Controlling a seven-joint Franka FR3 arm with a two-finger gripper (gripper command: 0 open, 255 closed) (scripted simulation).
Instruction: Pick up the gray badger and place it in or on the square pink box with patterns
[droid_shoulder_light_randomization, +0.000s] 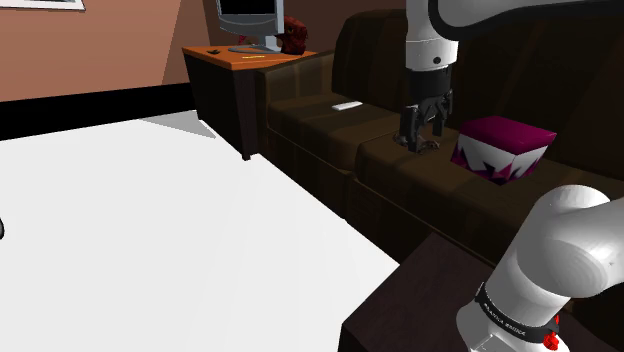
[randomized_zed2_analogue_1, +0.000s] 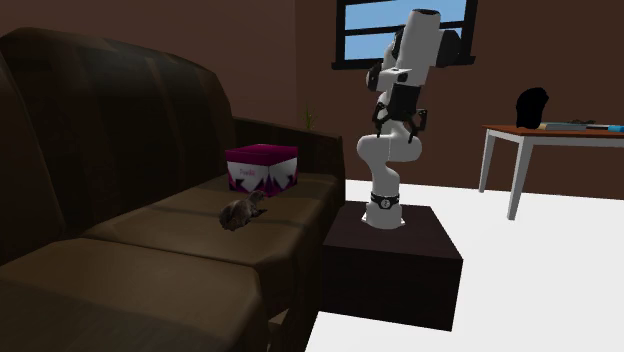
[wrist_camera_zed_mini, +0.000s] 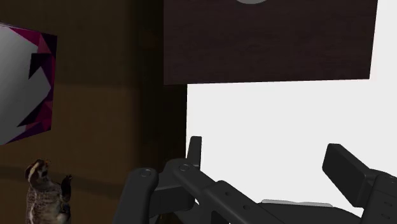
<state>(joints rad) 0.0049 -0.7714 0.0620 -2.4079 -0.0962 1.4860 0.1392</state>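
Dark brown sofa (randomized_zed2_analogue_1: 120, 250) carries both task items. Grey-brown badger (randomized_zed2_analogue_1: 241, 210) is on a seat cushion near the seat's front edge, close to the pink box (randomized_zed2_analogue_1: 262, 168) but apart from it. Box is square w/ magenta top and white jagged pattern on its sides. It stands on the seat at the sofa's end by the armrest nearest the stand (randomized_zed2_analogue_1: 390, 260).

Black gripper (droid_shoulder_light_randomization: 424, 143) hangs pointing down over the floor in front of the sofa, w/ the box at the shoulder view's right of it. In wrist view the fingers (wrist_camera_zed_mini: 194, 149) are spread wide, nothing btwn them, w/ white floor (wrist_camera_zed_mini: 280, 121) and the stand's dark top beyond. Badger is off to the side of the fingers, not touched, and the box is beyond it.

At the sofa's other end is an orange-topped side table (droid_shoulder_light_randomization: 262, 58) w/ a monitor (droid_shoulder_light_randomization: 245, 20). A small white flat item (droid_shoulder_light_randomization: 347, 105) lies on a cushion.
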